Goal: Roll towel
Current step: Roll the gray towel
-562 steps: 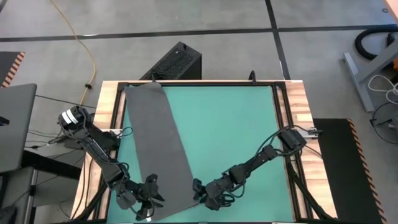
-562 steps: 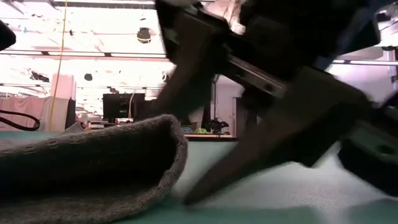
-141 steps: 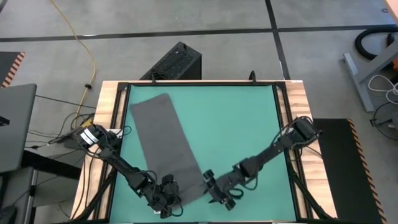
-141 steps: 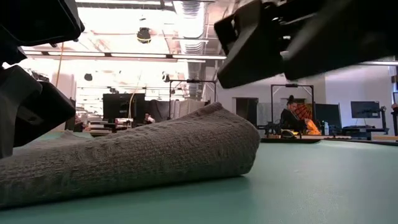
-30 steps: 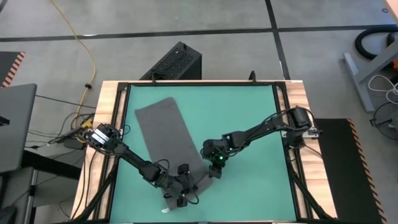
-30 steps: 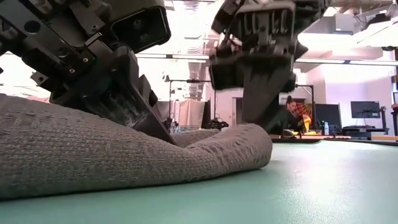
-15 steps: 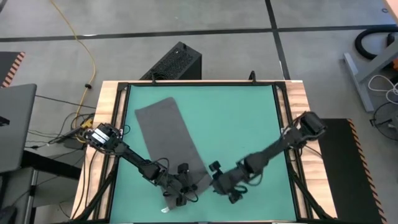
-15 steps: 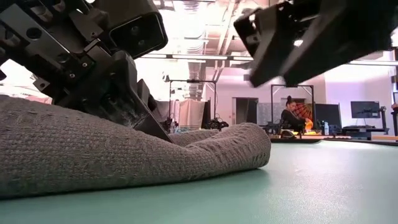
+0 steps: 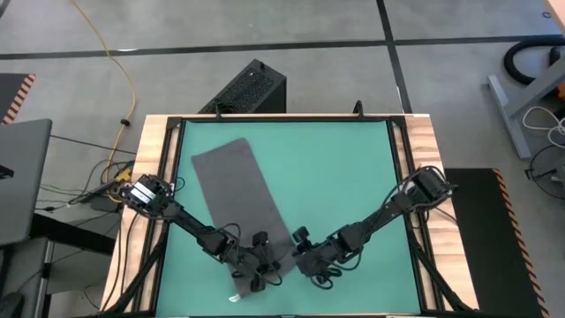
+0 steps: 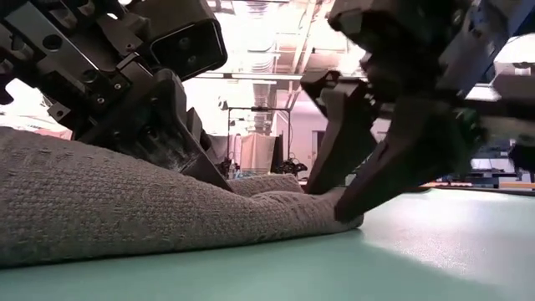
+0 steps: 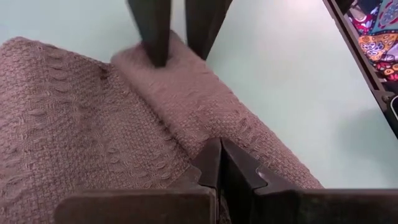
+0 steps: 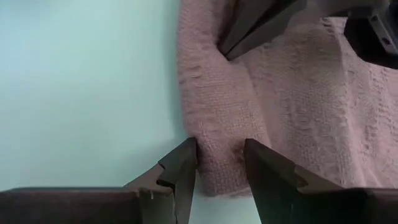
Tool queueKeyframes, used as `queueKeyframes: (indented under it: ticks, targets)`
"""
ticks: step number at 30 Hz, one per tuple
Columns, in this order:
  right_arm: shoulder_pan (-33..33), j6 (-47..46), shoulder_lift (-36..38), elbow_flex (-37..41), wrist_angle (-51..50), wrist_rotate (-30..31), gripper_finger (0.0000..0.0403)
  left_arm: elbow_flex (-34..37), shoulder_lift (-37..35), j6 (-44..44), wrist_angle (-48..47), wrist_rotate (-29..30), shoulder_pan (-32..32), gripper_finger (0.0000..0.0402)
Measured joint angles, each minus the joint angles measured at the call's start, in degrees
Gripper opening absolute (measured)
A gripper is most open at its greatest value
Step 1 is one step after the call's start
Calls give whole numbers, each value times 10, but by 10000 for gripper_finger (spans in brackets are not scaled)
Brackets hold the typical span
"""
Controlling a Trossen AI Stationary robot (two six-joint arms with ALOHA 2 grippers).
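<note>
One long dark grey woven cloth towel [image 9: 240, 199] lies on one green mat [image 9: 335, 177], which covers one wood-edged table [image 9: 422, 141]. Two dark two-finger grippers work at it: the left gripper [image 9: 262, 274] and the right gripper [image 9: 300, 258], one at each side of the towel's single rolled end. Beyond the table stands one black ribbed box [image 9: 247, 88].

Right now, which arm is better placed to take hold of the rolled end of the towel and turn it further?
Right, probably. The right gripper is open, straddling the corner of the towel roll. The left gripper is shut, pressing on the roll, so it would need to reopen first.
</note>
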State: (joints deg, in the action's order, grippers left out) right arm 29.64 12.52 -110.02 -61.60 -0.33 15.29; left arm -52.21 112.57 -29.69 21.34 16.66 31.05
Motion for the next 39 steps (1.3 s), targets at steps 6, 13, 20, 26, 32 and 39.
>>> queueKeyframes:
  ticks: [6, 13, 20, 26, 32, 39]
  targets:
    - [-2, 11, -24, -2, 2, 0, 163, 0, 0, 0, -4, -15, -7, 0]
    - [-15, -57, -18, -4, -47, -52, 81, 0, -6, 23, -2, -13, -7, 0]
    - [-52, -188, -19, -2, -68, -271, 30, 1, -32, 55, 20, 14, 1, 0]
    - [-87, -291, -21, -1, -68, -453, 21, 1, -35, 50, 18, 23, 1, 0]
    - [-111, -359, -22, 1, -62, -506, 26, 1, -34, 66, 62, 28, 14, 0]
    - [-145, -410, -22, 1, -57, -536, 24, 0, -35, 86, 124, 1, 41, 0]
